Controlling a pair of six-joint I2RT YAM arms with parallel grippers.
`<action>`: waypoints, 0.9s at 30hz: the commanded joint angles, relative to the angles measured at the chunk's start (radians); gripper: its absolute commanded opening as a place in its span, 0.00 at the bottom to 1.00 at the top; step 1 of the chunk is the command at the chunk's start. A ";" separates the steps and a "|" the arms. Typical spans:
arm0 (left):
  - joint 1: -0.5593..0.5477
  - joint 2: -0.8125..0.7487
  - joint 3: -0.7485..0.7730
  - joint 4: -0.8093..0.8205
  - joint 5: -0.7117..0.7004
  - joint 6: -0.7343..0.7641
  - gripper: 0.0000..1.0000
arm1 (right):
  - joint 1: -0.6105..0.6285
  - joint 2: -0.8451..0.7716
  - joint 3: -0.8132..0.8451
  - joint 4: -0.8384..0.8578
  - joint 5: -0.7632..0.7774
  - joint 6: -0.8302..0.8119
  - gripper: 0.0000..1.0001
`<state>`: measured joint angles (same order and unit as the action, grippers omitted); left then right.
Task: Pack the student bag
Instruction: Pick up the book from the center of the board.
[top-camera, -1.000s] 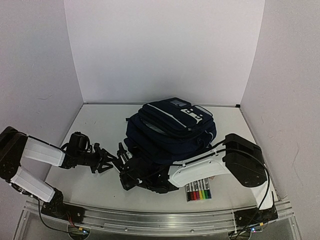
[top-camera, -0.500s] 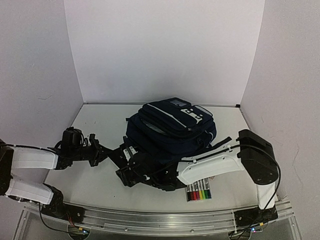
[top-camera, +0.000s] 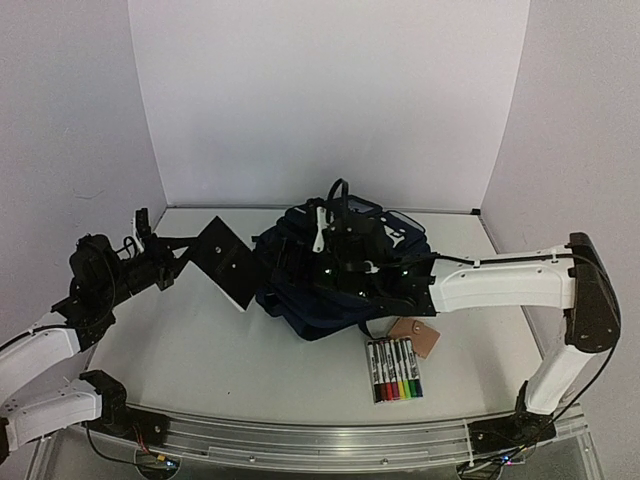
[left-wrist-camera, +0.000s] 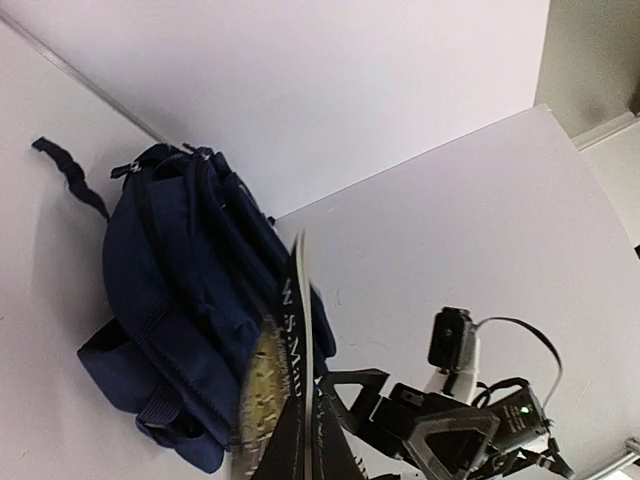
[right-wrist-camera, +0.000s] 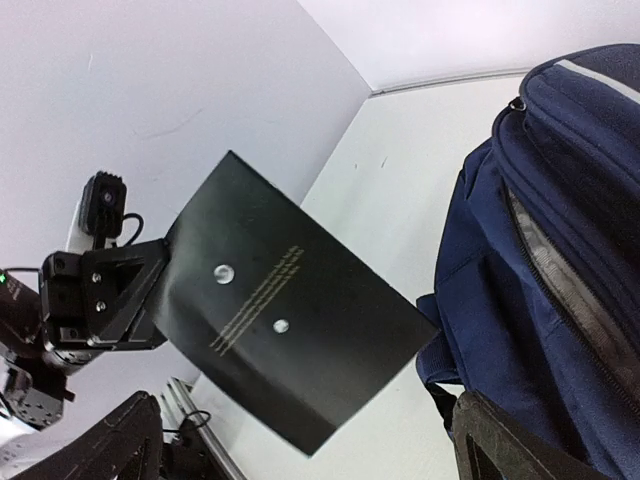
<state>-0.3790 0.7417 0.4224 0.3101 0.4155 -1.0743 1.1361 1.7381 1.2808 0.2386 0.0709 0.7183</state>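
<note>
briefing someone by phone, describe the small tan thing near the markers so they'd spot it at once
Find the big navy backpack. At its near right edge lies a row of coloured markers, and the flat tan pouch sits at their far end. It alone is brown.

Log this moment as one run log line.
left claw: shut on black booklet, held up beside student bag | right claw: open, near student bag | markers, tan pouch: on table
</note>
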 joint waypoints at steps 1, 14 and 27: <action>0.005 0.022 0.086 0.245 0.028 -0.024 0.00 | -0.052 -0.037 -0.055 0.156 -0.194 0.141 0.98; 0.005 0.074 0.134 0.420 0.092 -0.122 0.00 | -0.077 0.039 -0.014 0.397 -0.380 0.161 0.96; 0.005 0.106 0.112 0.446 0.120 -0.161 0.00 | -0.085 0.029 0.009 0.512 -0.349 0.087 0.54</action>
<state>-0.3786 0.8404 0.5297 0.6867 0.5067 -1.2108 1.0587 1.7901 1.2443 0.6535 -0.2880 0.8443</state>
